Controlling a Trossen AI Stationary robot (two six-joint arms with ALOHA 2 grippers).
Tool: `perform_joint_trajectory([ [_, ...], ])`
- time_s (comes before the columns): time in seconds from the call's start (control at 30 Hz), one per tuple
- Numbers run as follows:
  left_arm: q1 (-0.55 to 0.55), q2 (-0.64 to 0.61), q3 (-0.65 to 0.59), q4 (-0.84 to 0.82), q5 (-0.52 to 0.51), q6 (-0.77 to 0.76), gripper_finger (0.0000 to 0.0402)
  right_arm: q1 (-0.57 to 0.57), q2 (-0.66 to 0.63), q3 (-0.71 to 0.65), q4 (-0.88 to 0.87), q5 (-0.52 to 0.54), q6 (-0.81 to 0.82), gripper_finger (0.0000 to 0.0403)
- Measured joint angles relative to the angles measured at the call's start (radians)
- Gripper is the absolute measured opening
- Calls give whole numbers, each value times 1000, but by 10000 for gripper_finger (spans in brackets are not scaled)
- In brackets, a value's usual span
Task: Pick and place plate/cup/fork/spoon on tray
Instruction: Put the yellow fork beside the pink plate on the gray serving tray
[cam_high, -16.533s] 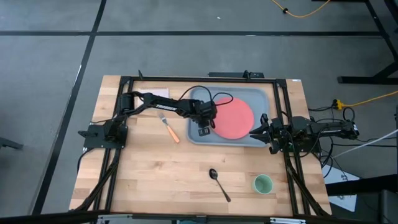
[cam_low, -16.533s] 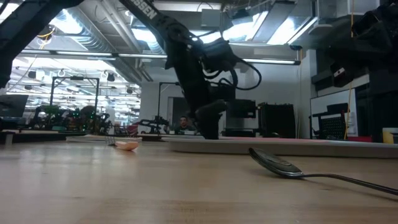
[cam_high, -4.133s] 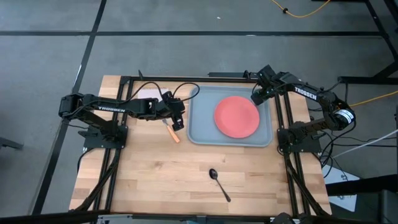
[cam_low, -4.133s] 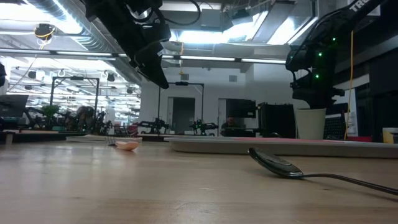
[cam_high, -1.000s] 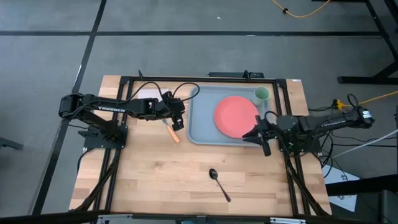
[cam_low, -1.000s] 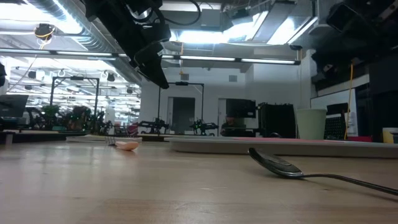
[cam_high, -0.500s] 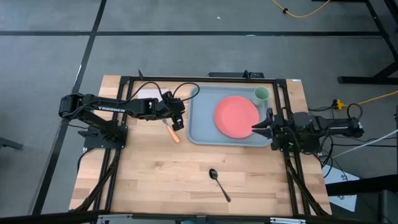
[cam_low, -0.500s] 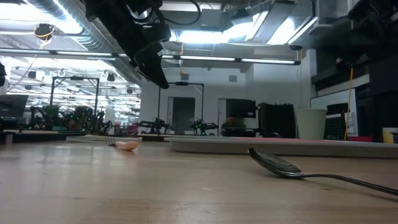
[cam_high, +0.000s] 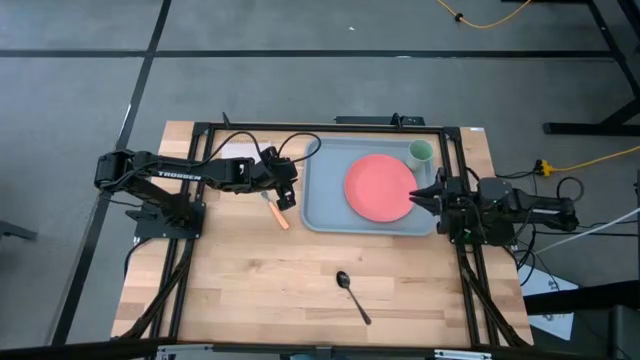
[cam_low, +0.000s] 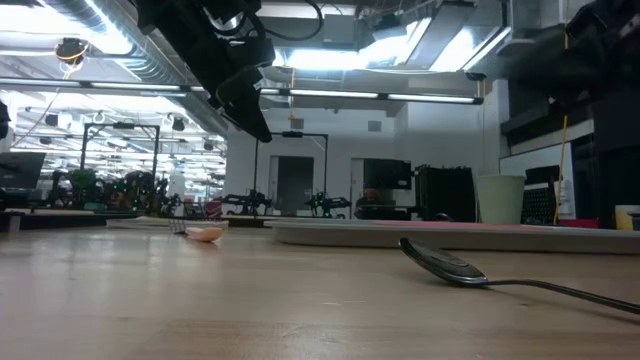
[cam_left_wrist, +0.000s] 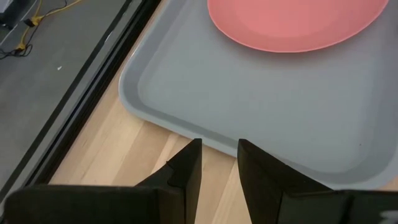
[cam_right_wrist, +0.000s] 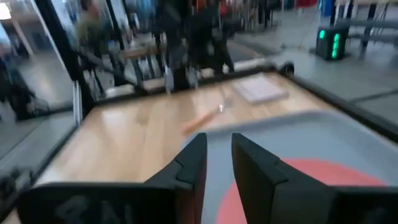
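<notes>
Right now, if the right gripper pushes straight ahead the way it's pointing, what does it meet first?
Nothing close by: the right gripper sits at the tray's right edge, pointing across it, with the plate's rim low down in its wrist view. It would pass well above the plate.

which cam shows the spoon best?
High view: the whole spoon lies bare on the table, seen from above. Low view shows it close but edge-on, handle cut off. Neither wrist view shows it.
</notes>
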Motion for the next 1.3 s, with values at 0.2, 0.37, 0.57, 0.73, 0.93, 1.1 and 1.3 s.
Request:
perform_joint_trajectory([
  [0.2, 0, 0, 0, 0, 0, 0, 96, 0, 0, -189, 312, -16, -66, 79],
  [0.37, 0, 0, 0, 1, 0, 0, 96, -11, 6, -199, 325, -14, -91, 79],
  [0.57, 0, 0, 0, 4, 0, 0, 96, -13, 3, -206, 338, -19, -92, 79],
  [0.73, 0, 0, 0, 4, 0, 0, 96, -13, 33, -206, 339, -23, -122, 79],
  [0.93, 0, 0, 0, 4, 0, 0, 96, -13, 56, -206, 340, -24, -93, 79],
  [1.1, 0, 0, 0, 4, 0, 0, 96, -13, 56, -206, 344, -19, -110, 79],
  [1.3, 0, 0, 0, 3, 0, 0, 96, -13, 56, -206, 343, -18, -119, 79],
])
